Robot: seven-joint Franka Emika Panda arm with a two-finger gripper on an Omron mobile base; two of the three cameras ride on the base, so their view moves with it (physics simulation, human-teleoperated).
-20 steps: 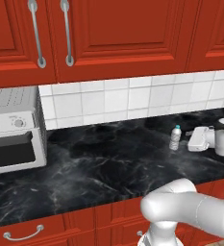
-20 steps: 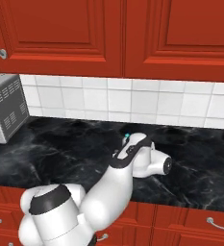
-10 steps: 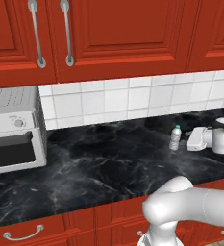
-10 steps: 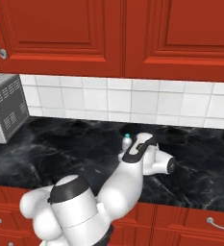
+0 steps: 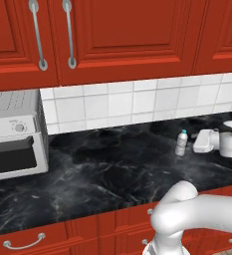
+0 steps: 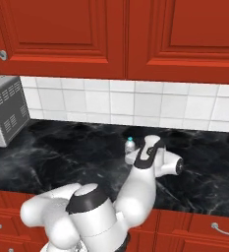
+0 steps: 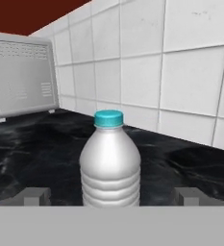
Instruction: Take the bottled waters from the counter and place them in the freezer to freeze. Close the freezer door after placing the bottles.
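Note:
A small pale ribbed bottled water (image 7: 110,163) with a teal cap stands upright on the black marble counter (image 5: 97,169), near the tiled wall. In the left base view this bottle (image 5: 181,143) is at the right, with my gripper (image 5: 191,144) level with it and reaching in from its right. My gripper (image 7: 110,197) is open, one finger tip (image 7: 34,196) on each side of the bottle's lower body with a gap to either side. In the right base view the bottle (image 6: 129,146) peeks out just left of my hand (image 6: 150,152). The freezer and its door are out of view.
A white toaster oven (image 5: 13,134) stands on the counter far to the left, also seen as a grey box (image 6: 5,110) and behind the bottle (image 7: 19,74). White wall tiles (image 5: 137,102) back the counter under red upper cabinets (image 5: 117,35). Red drawers (image 5: 23,241) run below.
My hand has edged a little closer to the bottle while the arm's elbow swung. The bottle has not moved and the jaws stay wide.

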